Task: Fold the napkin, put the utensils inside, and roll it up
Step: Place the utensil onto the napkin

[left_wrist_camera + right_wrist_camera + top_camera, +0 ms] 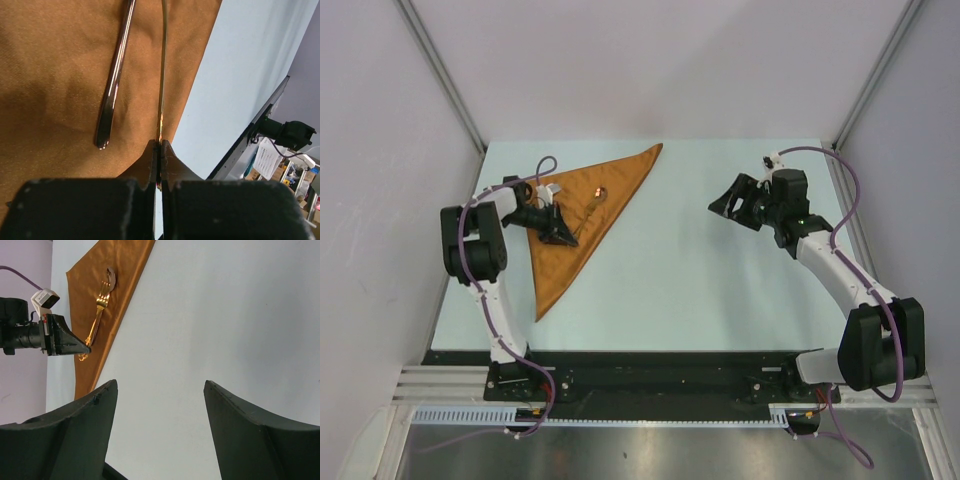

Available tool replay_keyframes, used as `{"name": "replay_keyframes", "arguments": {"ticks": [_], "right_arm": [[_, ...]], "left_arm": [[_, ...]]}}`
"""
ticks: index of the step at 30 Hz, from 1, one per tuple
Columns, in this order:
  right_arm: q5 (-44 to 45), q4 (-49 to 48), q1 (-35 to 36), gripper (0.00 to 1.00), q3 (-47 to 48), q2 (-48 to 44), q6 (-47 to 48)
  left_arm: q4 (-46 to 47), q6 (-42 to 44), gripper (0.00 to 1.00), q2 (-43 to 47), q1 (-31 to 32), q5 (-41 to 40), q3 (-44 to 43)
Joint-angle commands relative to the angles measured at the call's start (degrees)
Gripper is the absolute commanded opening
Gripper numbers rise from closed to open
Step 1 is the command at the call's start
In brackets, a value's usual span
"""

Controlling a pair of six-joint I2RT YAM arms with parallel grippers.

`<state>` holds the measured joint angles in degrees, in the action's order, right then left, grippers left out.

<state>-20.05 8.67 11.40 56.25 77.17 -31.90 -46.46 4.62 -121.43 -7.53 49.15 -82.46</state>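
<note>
The rust-orange napkin (pixel 582 215) lies folded into a long triangle on the left half of the table. Two copper utensils rest on it. The spoon (pixel 110 276) lies flat, its handle (pixel 114 85) beside my left gripper. My left gripper (pixel 160 144) (pixel 567 237) is shut on the end of the fork's (pixel 100 304) thin handle (pixel 162 90), which is turned on edge just over the cloth near the napkin's right border. My right gripper (pixel 160 383) (pixel 718 208) hangs open over bare table well to the right, with nothing between its fingers.
The pale blue tabletop (pixel 700 280) stretches between the napkin and the right arm. White walls enclose the back and sides. The black front rail (pixel 650 365) carries both arm bases.
</note>
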Motion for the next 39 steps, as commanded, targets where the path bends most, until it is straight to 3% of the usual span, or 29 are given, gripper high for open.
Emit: {"name": "replay_keyframes", "arguments": {"ticks": [1,16,31,32,36,39], "right_arm": [[-0.60,-0.84,-0.15,0.75,-0.17,-1.49,0.79],[-0.60,-1.11,0.11,0.75,-0.79,-1.58,0.35],[0.19,0.03,0.29,0.75,-0.70,-1.58,0.79],[0.28,0.03,0.38,0.75,-0.61,-1.75,0.79],[0.54,0.30,0.55,0.75,-0.70,-1.67,0.96],[0.63,0.30,0.73,0.75,-0.61,-1.58,0.96]], "left_arm": [[-0.83,2.14,0.00,-0.91,-0.29,1.13,-2.36],[-1.09,1.79,0.00,-2.06,1.29,2.18,-3.76],[-1.88,0.56,0.01,-4.52,2.96,-1.68,-6.75],[-1.71,0.30,0.04,-4.26,3.05,-2.21,-6.75],[-1.18,-1.28,0.40,-2.33,3.05,-5.45,-6.67],[-0.83,-2.16,0.56,-0.22,2.96,-7.74,-6.84]]}}
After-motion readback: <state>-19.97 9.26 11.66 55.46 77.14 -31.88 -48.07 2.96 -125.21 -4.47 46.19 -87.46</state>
